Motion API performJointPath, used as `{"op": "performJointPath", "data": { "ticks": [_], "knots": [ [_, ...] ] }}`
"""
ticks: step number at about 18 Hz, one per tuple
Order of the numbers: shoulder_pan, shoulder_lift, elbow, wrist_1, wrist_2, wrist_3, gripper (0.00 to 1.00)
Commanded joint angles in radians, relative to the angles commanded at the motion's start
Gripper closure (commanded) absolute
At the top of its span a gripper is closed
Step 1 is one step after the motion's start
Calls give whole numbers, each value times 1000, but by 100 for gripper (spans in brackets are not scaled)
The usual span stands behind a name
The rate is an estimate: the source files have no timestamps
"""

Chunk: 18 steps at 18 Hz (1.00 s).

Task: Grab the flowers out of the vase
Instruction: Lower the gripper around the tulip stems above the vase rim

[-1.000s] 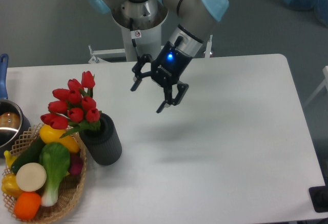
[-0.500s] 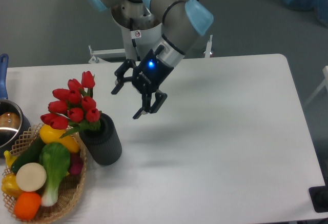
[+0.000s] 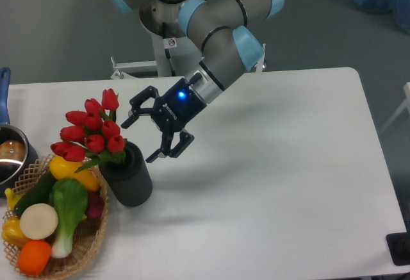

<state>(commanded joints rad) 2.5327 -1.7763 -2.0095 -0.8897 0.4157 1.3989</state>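
A bunch of red tulip buds with green stems is seen standing in a dark grey ribbed cylindrical vase at the left of the white counter, beside a woven wicker basket of vegetables. The black two-finger gripper is held with its fingers spread apart, just right of the blooms, touching nothing.

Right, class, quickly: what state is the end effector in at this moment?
End effector: open, holding nothing, in the air beside the flowers in the vase.
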Motion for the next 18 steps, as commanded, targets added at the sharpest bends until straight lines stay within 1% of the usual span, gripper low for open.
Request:
{"op": "performJointPath", "data": {
  "ticks": [2, 5, 7, 8, 11, 12, 16, 18],
  "knots": [
    [-17, -6, -5, 0, -17, 11, 0],
    [-19, -8, -23, 2, -54, 11, 0],
    [-19, -6, -25, 3, -74, 11, 0],
    [-19, -5, -25, 3, -78, 11, 2],
    [-19, -5, -25, 5, -81, 35, 22],
    [-19, -6, -25, 5, -81, 51, 31],
    [-8, -6, -58, 5, -81, 133, 53],
    [-6, -6, -66, 5, -83, 150, 66]
  ]
}}
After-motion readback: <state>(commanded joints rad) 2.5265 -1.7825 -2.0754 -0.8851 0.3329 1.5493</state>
